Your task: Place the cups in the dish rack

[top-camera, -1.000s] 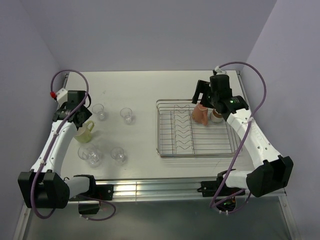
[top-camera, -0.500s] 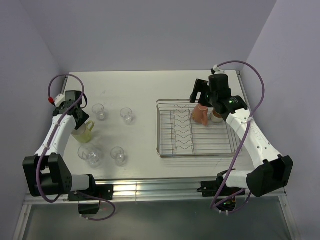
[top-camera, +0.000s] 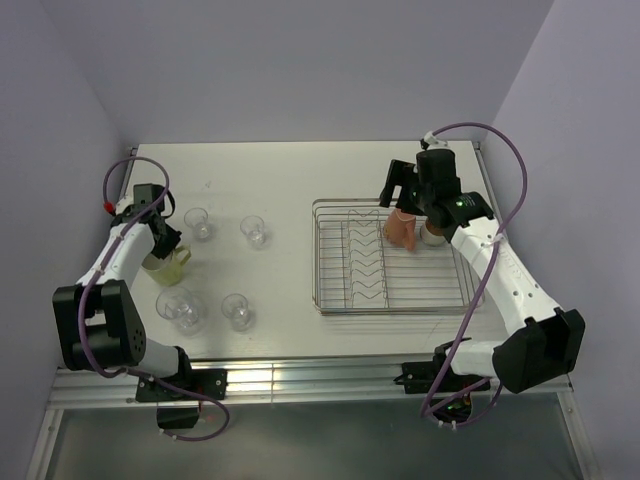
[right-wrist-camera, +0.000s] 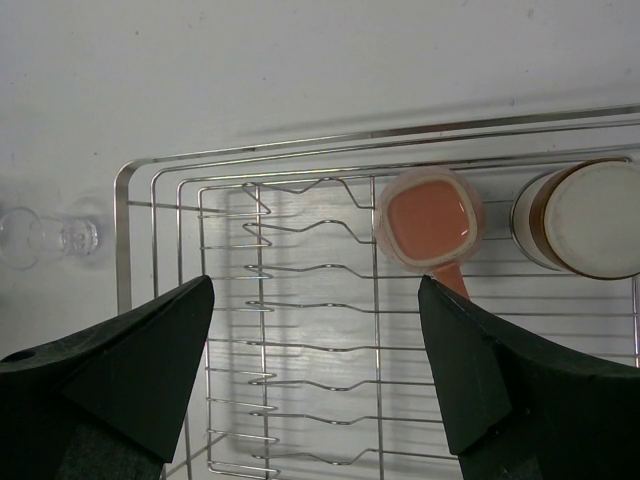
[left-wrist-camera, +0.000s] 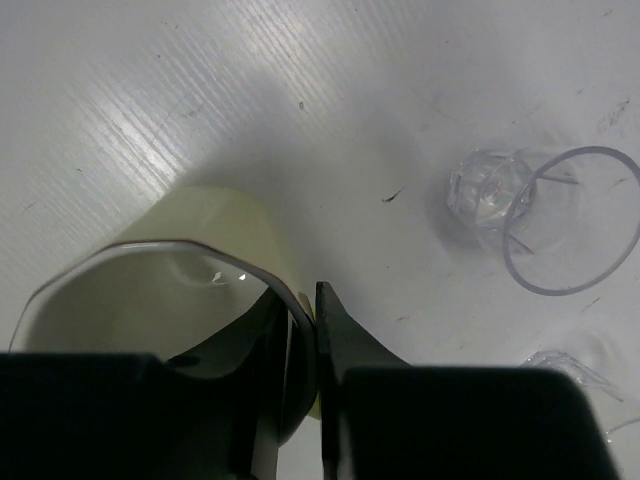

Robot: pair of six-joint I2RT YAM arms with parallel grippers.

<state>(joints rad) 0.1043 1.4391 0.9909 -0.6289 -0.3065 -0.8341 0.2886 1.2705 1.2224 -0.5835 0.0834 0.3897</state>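
The pale yellow-green mug (top-camera: 166,264) (left-wrist-camera: 205,245) stands upright at the table's left. My left gripper (top-camera: 158,240) (left-wrist-camera: 303,296) is shut on its rim, one finger inside and one outside. The chrome wire dish rack (top-camera: 318,262) (right-wrist-camera: 120,205) lies at the right. In its far right corner sit the pink-terracotta mug (top-camera: 402,230) (right-wrist-camera: 430,220) and the brown cup (top-camera: 433,233) (right-wrist-camera: 590,220). My right gripper (top-camera: 408,200) (right-wrist-camera: 315,285) hangs open above the rack, holding nothing. Clear tumblers (top-camera: 198,222) (top-camera: 254,230) stand on the table.
Two more clear tumblers (top-camera: 180,308) (top-camera: 237,310) stand near the front left, close to the mug. One tumbler (left-wrist-camera: 565,215) shows to the right of the left fingers. Purple walls close in the table on the left, the back and the right.
My left gripper has come down onto the yellow-green mug and its jaws have closed on the rim. The right arm has stayed where it was.
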